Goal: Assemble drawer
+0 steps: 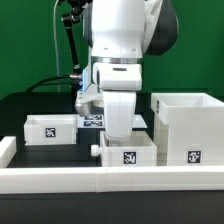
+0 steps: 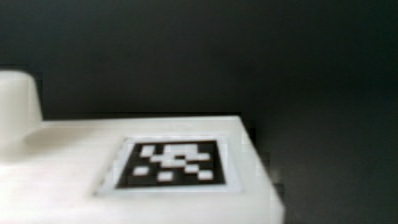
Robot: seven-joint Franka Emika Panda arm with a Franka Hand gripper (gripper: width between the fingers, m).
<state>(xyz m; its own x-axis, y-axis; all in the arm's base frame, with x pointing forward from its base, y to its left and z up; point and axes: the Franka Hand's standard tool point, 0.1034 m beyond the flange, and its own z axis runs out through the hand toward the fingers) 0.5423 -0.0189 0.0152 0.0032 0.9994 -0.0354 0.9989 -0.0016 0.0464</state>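
Observation:
The drawer lies in three white parts. The tall boxy casing (image 1: 188,126) stands at the exterior view's right. One low tray (image 1: 52,127) sits at the left. A second low tray (image 1: 128,151), with a knob on its left side, sits at the front centre against the rim wall. My gripper (image 1: 120,130) hangs straight down over this front tray, its fingertips hidden behind the tray's wall. The wrist view shows a white tray surface (image 2: 71,170) with its square tag (image 2: 175,163) very close and blurred. No finger shows clearly there.
A low white rim wall (image 1: 110,180) runs along the table's front. The marker board (image 1: 93,120) lies behind the arm, between the two trays. Black cables hang at the back left.

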